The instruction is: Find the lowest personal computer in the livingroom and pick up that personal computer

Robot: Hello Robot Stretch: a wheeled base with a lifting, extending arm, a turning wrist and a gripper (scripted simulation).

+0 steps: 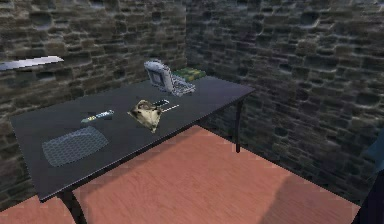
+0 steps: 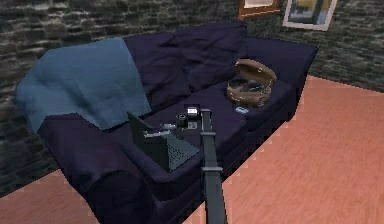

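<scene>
In the lower middle of the arm side view, on the seat of a dark navy sofa point(image 2: 200, 50): an open dark laptop point(image 2: 172, 150), screen upright at its left, keyboard spread toward the right. Dark arm bar point(image 2: 212, 185) up from the bottom edge just right of centre, ending by the laptop's upper right. Gripper point(image 2: 160, 129) at the bar's far end, level with the top of the screen; cannot tell whether over, beside or touching it. Cannot tell the pincer's state, nor whether anything is held, with laptop and cushion right behind the fingers. Blue blanket point(image 2: 85, 80) draped over the sofa's back at upper left. Brown rounded basket-like thing point(image 2: 250, 82) on the seat at upper right. Two framed pictures point(image 2: 305, 12) on the brick wall at the top right corner. Across the middle of the forward view, a dark table point(image 1: 215, 95): pale grey open device point(image 1: 157, 75) at its far end, greenish box point(image 1: 192, 73) just beside it, pale tan object point(image 1: 148, 114) mid-table, grey mesh pad point(image 1: 75, 146) at lower left.
</scene>
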